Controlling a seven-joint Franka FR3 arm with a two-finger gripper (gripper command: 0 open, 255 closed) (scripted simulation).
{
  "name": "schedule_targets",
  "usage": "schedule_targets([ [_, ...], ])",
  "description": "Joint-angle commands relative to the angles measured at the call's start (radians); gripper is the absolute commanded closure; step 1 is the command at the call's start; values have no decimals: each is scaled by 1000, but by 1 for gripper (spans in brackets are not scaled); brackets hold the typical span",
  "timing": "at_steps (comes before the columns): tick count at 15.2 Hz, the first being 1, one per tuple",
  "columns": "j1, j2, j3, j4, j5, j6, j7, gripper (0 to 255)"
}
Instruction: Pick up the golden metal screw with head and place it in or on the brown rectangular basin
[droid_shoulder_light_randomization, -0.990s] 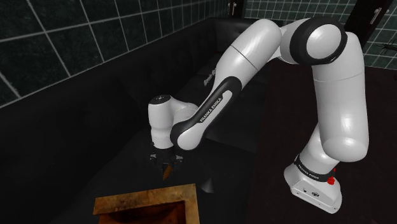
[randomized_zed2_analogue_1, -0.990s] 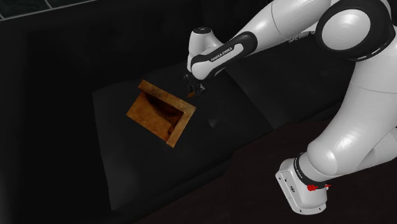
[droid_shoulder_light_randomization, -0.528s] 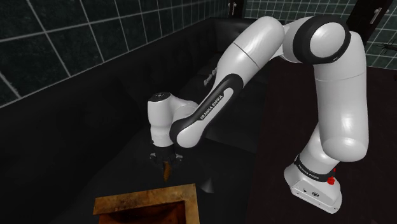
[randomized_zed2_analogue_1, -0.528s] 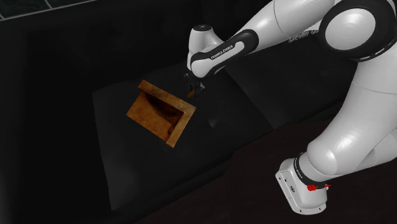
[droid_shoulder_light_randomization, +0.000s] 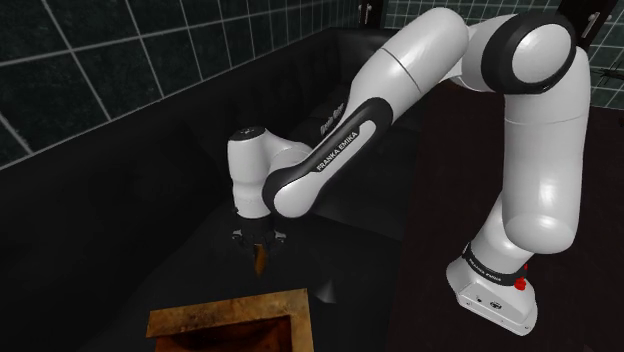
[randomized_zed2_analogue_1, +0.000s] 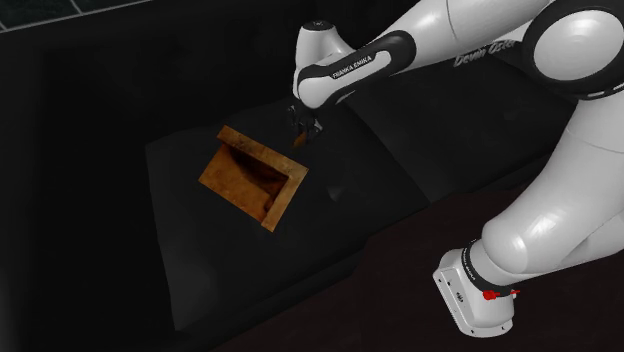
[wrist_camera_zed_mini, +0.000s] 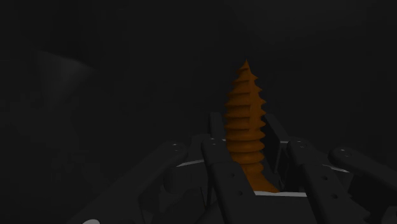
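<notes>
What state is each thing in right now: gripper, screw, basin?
gripper: shut on the screw, pointing down.
orange screw: clasped at its wide end, tip pointing away from the hand, lifted off the dark surface, near the basin's rim and not yet in it.
brown basin: upright on the dark surface, top open, nothing seen inside.

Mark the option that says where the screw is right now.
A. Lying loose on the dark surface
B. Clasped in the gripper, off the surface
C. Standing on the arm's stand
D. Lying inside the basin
B: in the wrist view the orange threaded screw stands clasped between the fingers of the gripper, and in the shoulder view it hangs under the gripper, short of the brown basin.
</notes>
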Motion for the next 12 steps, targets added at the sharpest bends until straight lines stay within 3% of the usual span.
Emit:
schedule_targets([
  [1, -8, -19, 9, 4, 13, -21, -6, 255],
  [12, -39, -112, 44, 49, 77, -146, -34, 255],
])
